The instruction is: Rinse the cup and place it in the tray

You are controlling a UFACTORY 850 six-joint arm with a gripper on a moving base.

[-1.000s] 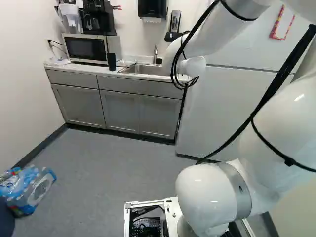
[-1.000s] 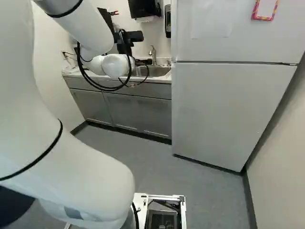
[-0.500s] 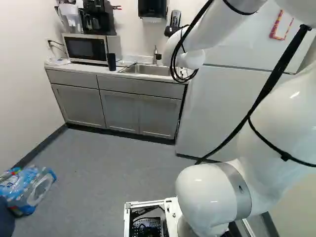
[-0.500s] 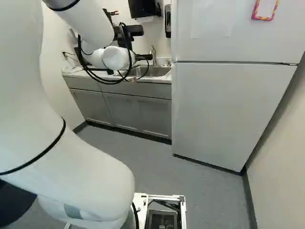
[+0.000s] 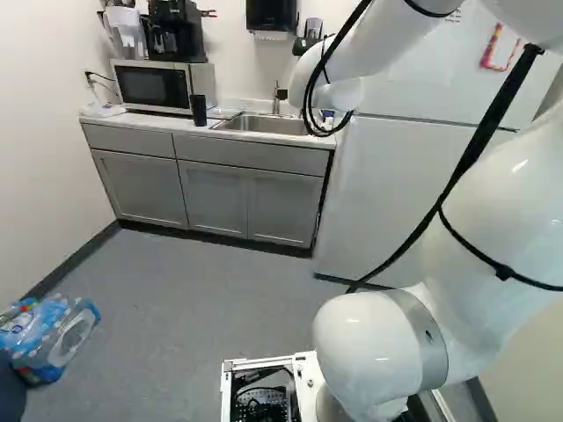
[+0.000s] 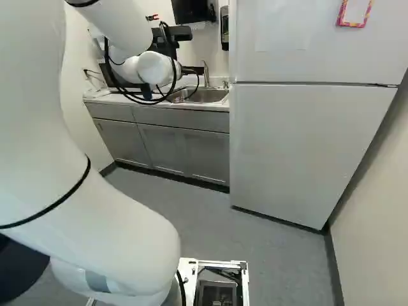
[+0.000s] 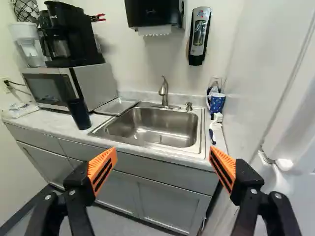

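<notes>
In the right base view part of my gripper point(image 6: 192, 69) shows past the wrist, near the sink. My gripper point(image 7: 162, 158) stands open in the wrist view, its orange pads wide apart with nothing between them. Ahead of it is the steel sink point(image 7: 157, 129) with its faucet point(image 7: 164, 91). A tall black cup point(image 7: 79, 114) stands on the counter, near the microwave; it also shows in the left base view point(image 5: 199, 110). Between it and the sink lies a flat metallic tray point(image 7: 116, 106). A blue patterned mug point(image 7: 217, 104) stands on the sink's other side.
The microwave point(image 7: 51, 88) carries a coffee maker point(image 7: 61, 37) and a pitcher point(image 7: 30, 49). A brush-like thing point(image 7: 215, 127) lies near the mug. The fridge point(image 6: 299, 146) stands beside the counter point(image 5: 141, 120). Packed bottles point(image 5: 53, 338) lie on the floor.
My wrist has risen in both base views and shifted rightward in the right one, the gripper moving with it. The base has not moved.
</notes>
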